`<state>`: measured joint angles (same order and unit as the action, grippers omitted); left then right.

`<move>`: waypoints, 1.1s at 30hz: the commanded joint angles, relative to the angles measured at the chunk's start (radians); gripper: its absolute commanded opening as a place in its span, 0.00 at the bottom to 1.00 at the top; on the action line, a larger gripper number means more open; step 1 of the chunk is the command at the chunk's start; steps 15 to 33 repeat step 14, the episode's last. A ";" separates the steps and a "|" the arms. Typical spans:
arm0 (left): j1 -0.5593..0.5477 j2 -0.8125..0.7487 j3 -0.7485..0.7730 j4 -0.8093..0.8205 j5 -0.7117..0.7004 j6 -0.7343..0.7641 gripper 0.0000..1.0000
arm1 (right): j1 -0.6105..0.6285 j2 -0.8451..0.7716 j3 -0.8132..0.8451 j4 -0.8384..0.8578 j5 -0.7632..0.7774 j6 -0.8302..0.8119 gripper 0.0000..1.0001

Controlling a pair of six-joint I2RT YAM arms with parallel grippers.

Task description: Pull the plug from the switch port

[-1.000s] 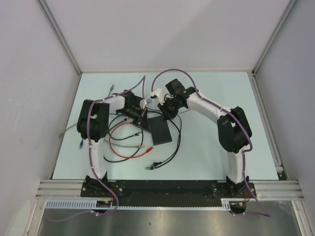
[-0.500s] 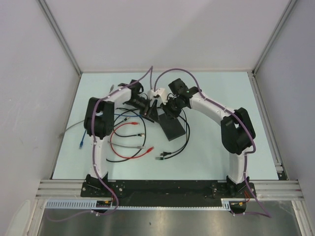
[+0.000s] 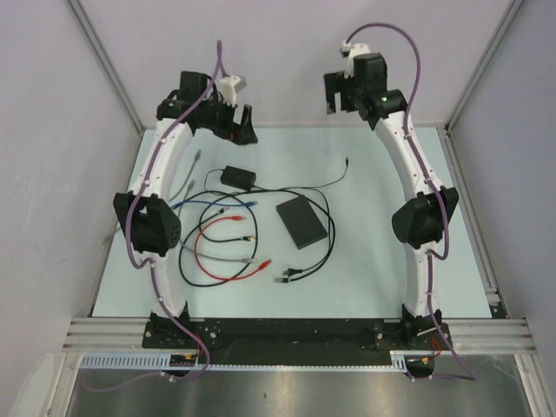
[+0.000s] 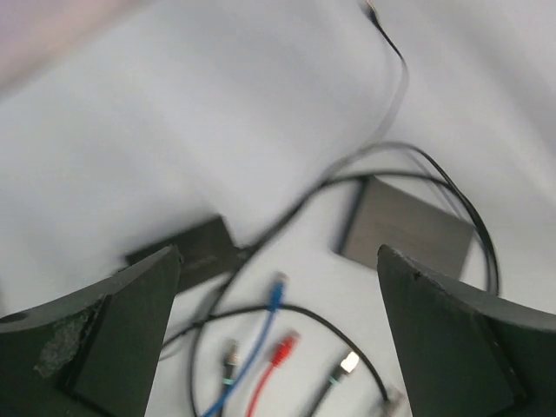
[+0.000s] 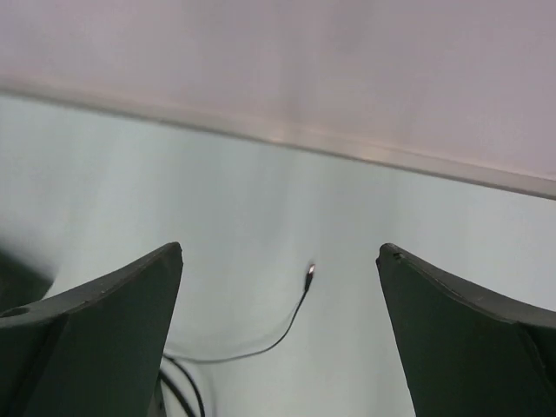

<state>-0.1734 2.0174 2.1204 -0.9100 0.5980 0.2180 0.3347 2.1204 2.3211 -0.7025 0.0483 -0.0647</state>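
Both empty: left gripper (image 4: 278,261) and right gripper (image 5: 280,252), jaws spread wide. Switch (image 3: 302,223) lies below, nearward, between them, long axis diagonal; left looks nearer. Plug (image 3: 347,160) lies loose, apart from switch.

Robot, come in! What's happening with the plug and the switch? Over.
Left end effector open, empty; right end effector same. Plug lies loose, apart from switch. Cables loop around it.

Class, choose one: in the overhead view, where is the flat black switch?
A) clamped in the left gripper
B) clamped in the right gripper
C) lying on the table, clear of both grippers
C: the switch lies flat on the table; the left gripper and right gripper are open, empty, away from it.
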 commanded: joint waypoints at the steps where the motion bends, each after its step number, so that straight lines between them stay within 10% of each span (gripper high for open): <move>1: 0.055 -0.057 0.131 0.192 -0.231 -0.146 1.00 | -0.029 0.113 0.290 -0.196 0.208 0.109 1.00; 7: 0.061 -0.085 0.044 0.316 -0.483 -0.195 1.00 | -0.017 0.075 0.127 -0.166 0.261 0.068 1.00; 14: 0.061 -0.111 -0.247 0.321 -0.359 -0.273 1.00 | -0.016 0.047 -0.032 -0.178 0.196 0.003 1.00; 33: 0.061 -0.111 -0.247 0.321 -0.359 -0.273 1.00 | -0.016 0.047 -0.032 -0.178 0.196 0.003 1.00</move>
